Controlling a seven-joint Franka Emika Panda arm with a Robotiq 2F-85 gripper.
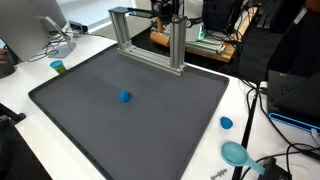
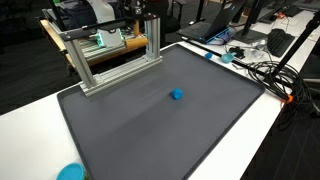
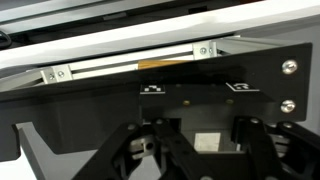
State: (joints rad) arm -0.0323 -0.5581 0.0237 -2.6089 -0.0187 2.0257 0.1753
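Note:
My gripper [image 1: 168, 12] is up at the back of the table, behind the top bar of an aluminium frame [image 1: 150, 35]; in an exterior view it is the dark shape [image 2: 152, 12] over the frame [image 2: 110, 55]. In the wrist view the dark finger linkages [image 3: 200, 150] rise from the bottom edge in front of a black panel [image 3: 200, 90] with two small square markers. The fingertips are cut off; the jaws are about half open and closing, but I cannot tell whether anything is in them. A small blue block [image 1: 125, 97] [image 2: 176, 95] lies alone mid-mat, far from the gripper.
A dark mat [image 1: 90, 130] covers the white table. A green cup [image 1: 58, 67], a blue lid [image 1: 226, 123] and a teal spoon [image 1: 236, 153] sit off the mat. Cables [image 2: 270, 70] and laptops crowd one side, and a monitor stands at a corner.

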